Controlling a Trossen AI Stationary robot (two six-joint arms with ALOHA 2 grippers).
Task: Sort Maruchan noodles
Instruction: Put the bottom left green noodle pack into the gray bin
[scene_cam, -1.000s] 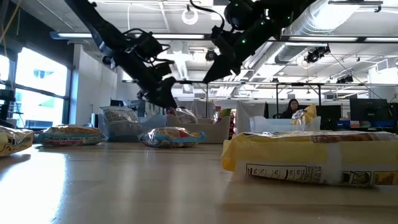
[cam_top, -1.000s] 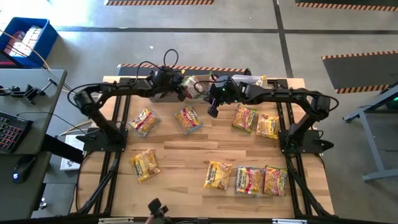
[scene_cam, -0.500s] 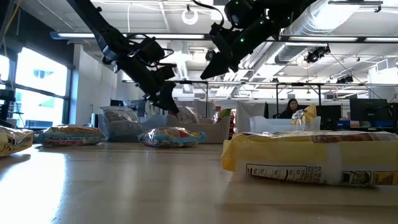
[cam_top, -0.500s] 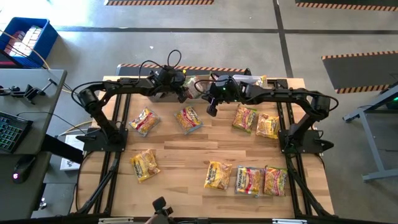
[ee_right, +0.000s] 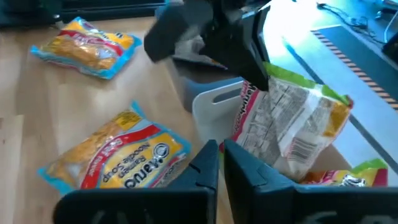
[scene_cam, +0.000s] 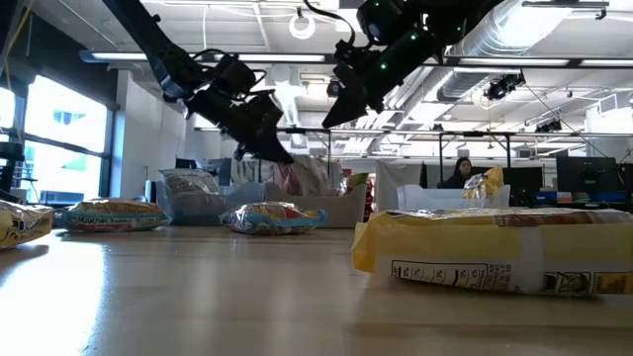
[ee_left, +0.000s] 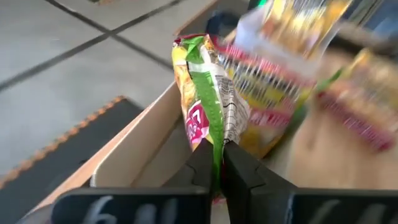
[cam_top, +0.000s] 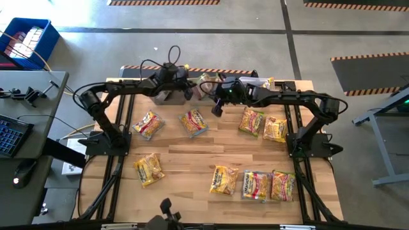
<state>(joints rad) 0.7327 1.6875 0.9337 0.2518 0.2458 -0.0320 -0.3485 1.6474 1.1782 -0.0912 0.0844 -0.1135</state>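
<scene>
Nearby, right gripper (cam_top: 216, 109) (shut) flanks left gripper (ee_left: 216, 163) pinching packet (ee_left: 208, 99).

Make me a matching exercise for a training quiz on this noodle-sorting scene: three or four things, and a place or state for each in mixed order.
Things:
1. left gripper
2. right gripper
3. green-edged packet
4. row of three packets

Places or states:
A. lying flat near the table's front edge
B. shut and empty, hanging above the table
C. pinched by one edge, lifted over the bins
D. shut on a packet

Pairs: 1-D, 2-B, 3-C, 4-A
</scene>
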